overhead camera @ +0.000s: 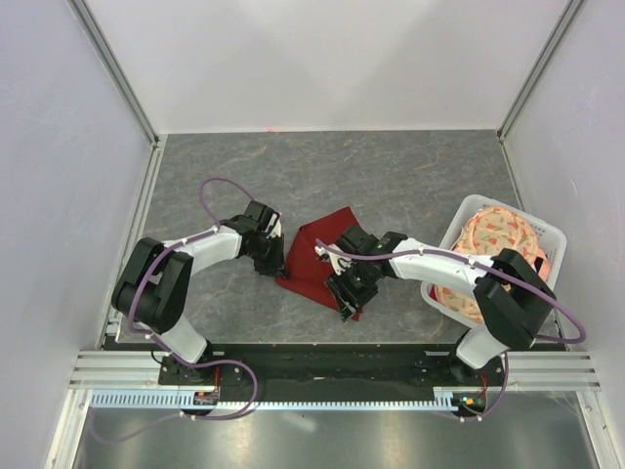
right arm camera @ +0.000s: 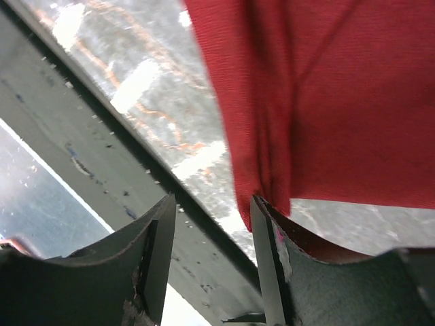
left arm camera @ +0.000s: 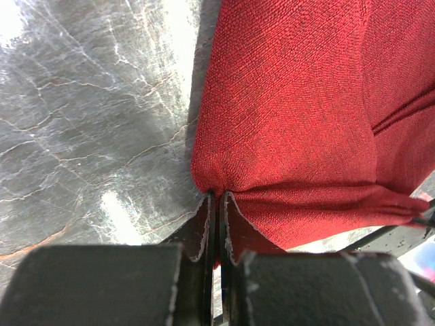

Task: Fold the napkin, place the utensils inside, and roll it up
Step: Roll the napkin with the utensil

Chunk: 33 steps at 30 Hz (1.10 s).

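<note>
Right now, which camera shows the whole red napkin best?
The top external view: nearly the whole napkin shows there, with its outline clear. The left wrist view shows only part of it, with a corner pinched in the left gripper. The right wrist view shows just part of it, beside the part-open right gripper.

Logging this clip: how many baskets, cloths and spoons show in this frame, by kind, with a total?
Baskets: 1, the white basket
Cloths: 2, the red napkin and the floral cloth in that basket
Spoons: 0 in view
Total: 3
</note>
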### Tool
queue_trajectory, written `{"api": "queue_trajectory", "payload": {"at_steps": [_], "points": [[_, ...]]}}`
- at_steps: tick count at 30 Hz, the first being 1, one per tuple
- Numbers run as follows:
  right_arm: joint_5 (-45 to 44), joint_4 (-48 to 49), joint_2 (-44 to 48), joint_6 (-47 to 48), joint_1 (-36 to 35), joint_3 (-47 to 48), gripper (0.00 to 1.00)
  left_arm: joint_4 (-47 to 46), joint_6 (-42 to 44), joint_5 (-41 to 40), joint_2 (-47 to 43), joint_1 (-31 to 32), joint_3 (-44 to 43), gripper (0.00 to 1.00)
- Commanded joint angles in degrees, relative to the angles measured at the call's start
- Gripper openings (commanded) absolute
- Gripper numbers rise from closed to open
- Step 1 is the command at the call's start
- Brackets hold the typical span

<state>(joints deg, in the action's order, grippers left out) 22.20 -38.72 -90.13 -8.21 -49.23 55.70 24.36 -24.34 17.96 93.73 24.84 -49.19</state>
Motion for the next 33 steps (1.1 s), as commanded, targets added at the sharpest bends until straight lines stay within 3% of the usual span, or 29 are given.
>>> {"api": "queue_trajectory", "payload": {"at_steps": [1, 14, 22, 27, 33], "points": [[-0.75, -0.92, -1.63, 1.88, 2.38, -0.77, 0.56, 1.92, 3.51, -4.68, 2.16, -0.06, 0.23, 0.02], [-0.84, 1.55, -3.92, 1.88, 4.06, -2.53, 0.55, 2.09, 3.51, -4.51, 2.42, -0.06, 0.15, 0.02], [-11.45, -5.67, 2.15, 0.91, -0.59, 10.03, 0.57, 3.24, 2.98, -4.07, 2.51, -0.06, -0.12, 0.02], [-28.58, 2.75, 1.36, 1.79, -9.21, 10.92, 0.58, 3.24, 3.07, -2.84, 3.56, -0.06, -0.29, 0.02], [-31.87, 18.49, 0.92, 5.47, -12.64, 5.56, 0.57, 3.24, 2.89, -2.31, 4.09, -0.06, -0.47, 0.02]]}}
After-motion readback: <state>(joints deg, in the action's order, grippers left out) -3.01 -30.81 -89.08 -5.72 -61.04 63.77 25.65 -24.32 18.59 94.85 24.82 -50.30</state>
